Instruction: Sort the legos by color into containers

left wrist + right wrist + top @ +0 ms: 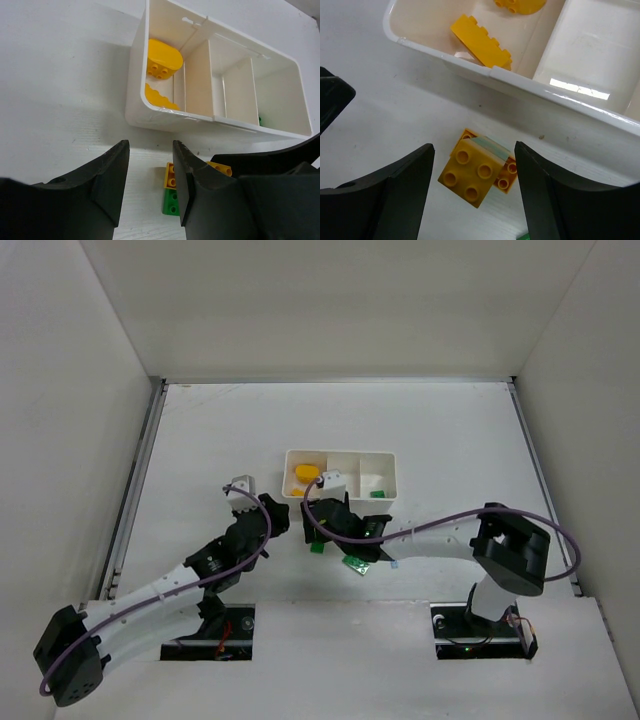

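Note:
The white three-compartment tray [340,455] holds yellow bricks [305,473] in its left compartment and a green brick [378,494] in its right one. My right gripper [474,175] is open, its jaws on either side of a small stack topped by a yellow four-stud brick [470,172] on the table just in front of the tray [520,82]; gaps show on both sides. My left gripper [150,170] is open and empty beside it, near a yellow brick [170,176] joined to a green brick [170,201].
Two green pieces [316,548] [355,565] lie on the table under the right arm. Both grippers [285,520] [318,525] crowd together at the tray's front left corner. The enclosure walls stand on the left, right and back.

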